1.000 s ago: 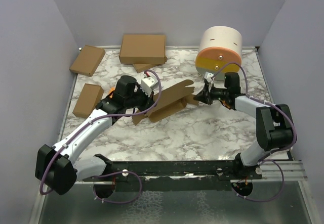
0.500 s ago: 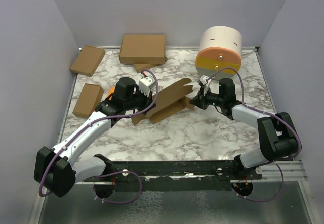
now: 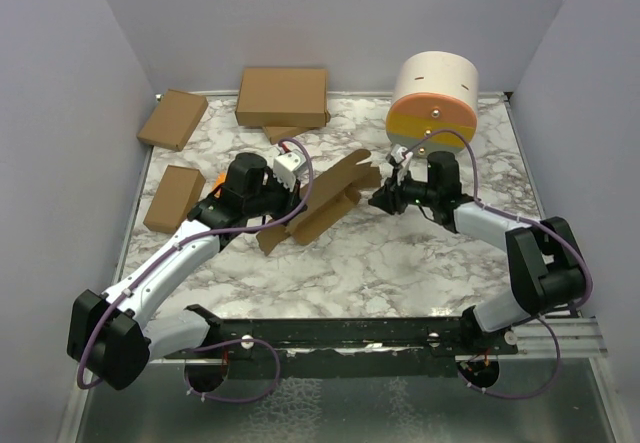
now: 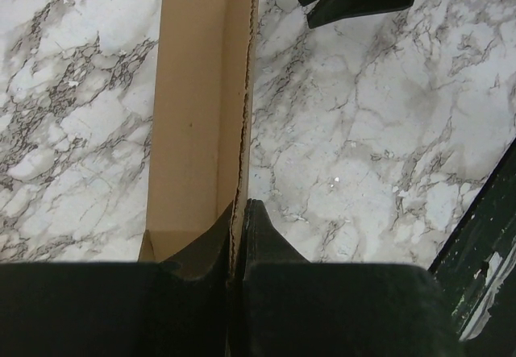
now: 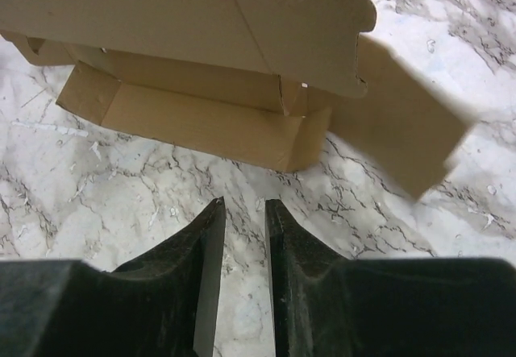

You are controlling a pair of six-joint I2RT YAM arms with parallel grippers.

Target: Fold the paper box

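- My left gripper (image 4: pixel 239 212) is clenched on a thin side wall of the paper box (image 4: pixel 197 115). The carton's open trough runs straight away from its fingertips and is held up above the marble table (image 4: pixel 387 131).
- My right gripper (image 5: pixel 244 208) is released, its jaws a slit apart with nothing between them. The box lies just ahead of its tips, with a loose flap (image 5: pixel 403 147) off to their right.
- I judge the box to be light, thin card. It should be stiff along its creases, quick to buckle or tear at the ragged edge, and likely to skate on the marble.
- I would pinch the flap flat, close to its fold line, not at a free corner.
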